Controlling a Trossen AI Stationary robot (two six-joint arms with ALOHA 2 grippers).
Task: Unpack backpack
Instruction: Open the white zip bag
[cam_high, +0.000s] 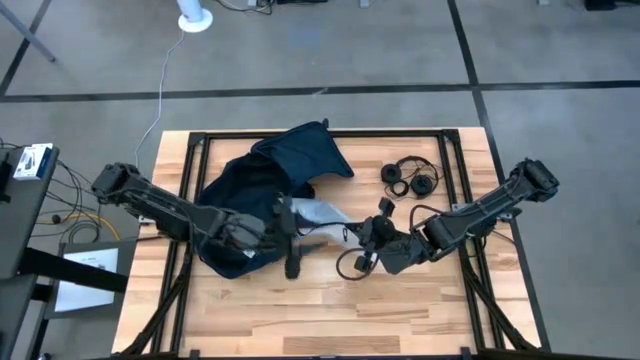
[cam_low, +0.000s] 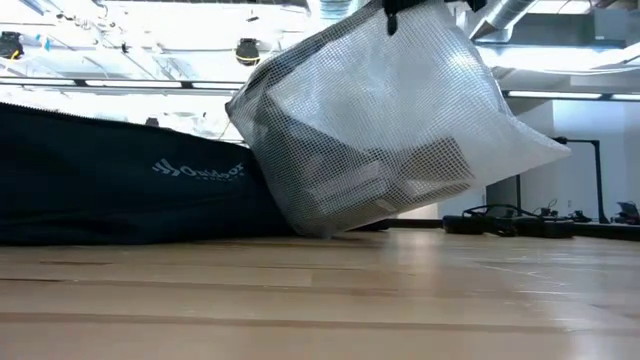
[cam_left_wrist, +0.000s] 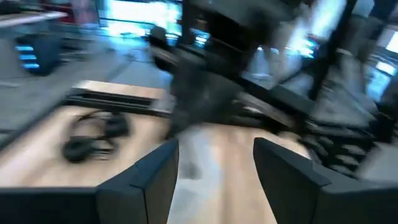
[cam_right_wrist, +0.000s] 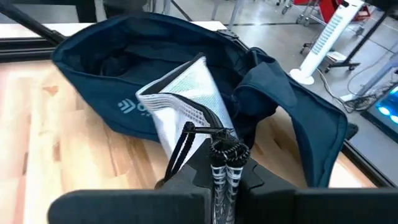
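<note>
Right wrist view: right gripper (cam_right_wrist: 224, 163) clamped on the mesh pouch (cam_right_wrist: 186, 106) by its black cord. Left gripper (cam_left_wrist: 214, 171) parted, empty. Backpack (cam_high: 265, 185) left-centre, mouth open. Advice: draw pouch rightward, fully clear of fabric.

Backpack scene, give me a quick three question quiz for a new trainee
1. True or false: the mesh pouch is lifted clear of the table.
2. Which gripper pinches the pouch's edge: A left, B right, C neither?
3. What lies on the table beyond the right gripper, away from the backpack?

Key:
1. False; the pouch hangs tilted, its lower corner resting on the wood beside the backpack.
2. B; the left gripper is open and holds nothing.
3. The headphones.
</note>
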